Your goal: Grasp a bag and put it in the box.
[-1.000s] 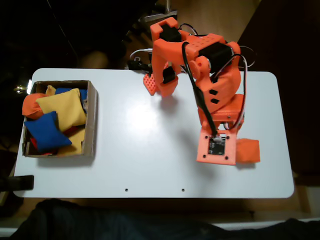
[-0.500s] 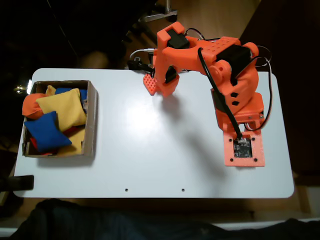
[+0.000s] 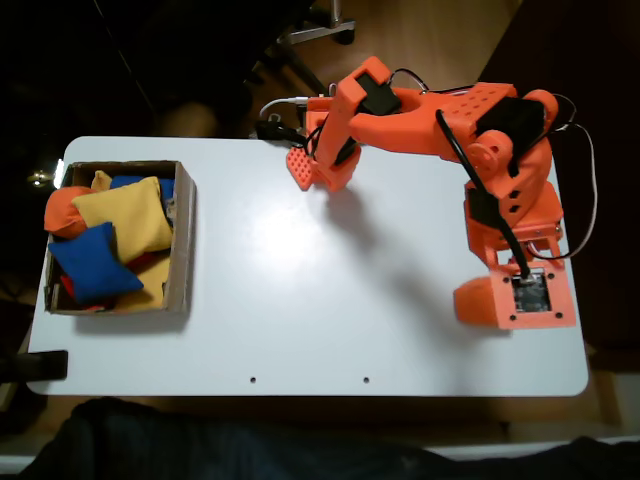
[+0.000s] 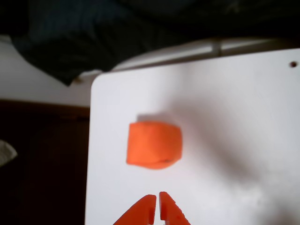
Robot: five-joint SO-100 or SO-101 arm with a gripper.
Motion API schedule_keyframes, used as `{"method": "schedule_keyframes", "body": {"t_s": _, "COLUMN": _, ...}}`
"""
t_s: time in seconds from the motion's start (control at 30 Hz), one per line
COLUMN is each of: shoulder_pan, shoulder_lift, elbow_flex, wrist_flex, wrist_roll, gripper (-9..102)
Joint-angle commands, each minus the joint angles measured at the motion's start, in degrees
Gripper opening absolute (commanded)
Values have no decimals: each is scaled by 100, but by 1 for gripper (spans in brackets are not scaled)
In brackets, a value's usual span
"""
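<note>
The bag (image 4: 153,144), a small squarish orange bean bag, lies flat on the white table near its corner. In the wrist view my gripper (image 4: 157,208) hovers just short of it, shut, with nothing between its orange fingertips. In the fixed view the bag (image 3: 474,302) peeks out to the left of my wrist's camera plate (image 3: 532,297), which covers the rest of it and the fingers. The box (image 3: 184,240), shallow brown cardboard, stands at the table's left end, far from the bag.
Inside the box lie a yellow bag (image 3: 125,215), a blue bag (image 3: 92,262) and a rounder orange one (image 3: 62,210). The arm's base (image 3: 325,150) sits at the back edge. The table's right edge (image 3: 583,330) runs close beside my wrist.
The arm has swung to the right in the fixed view. The wrist plate passed over the bag, from its left side to its right, and the bag stayed put.
</note>
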Motion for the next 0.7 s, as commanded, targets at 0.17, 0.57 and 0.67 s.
{"method": "schedule_keyframes", "body": {"t_s": 0.17, "shoulder_pan": -422, "shoulder_lift": -466, "elbow_flex": -782, "wrist_flex": 431, "wrist_roll": 9, "gripper": 0}}
{"method": "schedule_keyframes", "body": {"t_s": 0.57, "shoulder_pan": -791, "shoulder_lift": -1266, "elbow_flex": -1213, "wrist_flex": 1002, "wrist_roll": -62, "gripper": 0}}
{"method": "schedule_keyframes", "body": {"t_s": 0.67, "shoulder_pan": -844, "shoulder_lift": -1415, "elbow_flex": -1230, "wrist_flex": 1037, "wrist_roll": -62, "gripper": 0}}
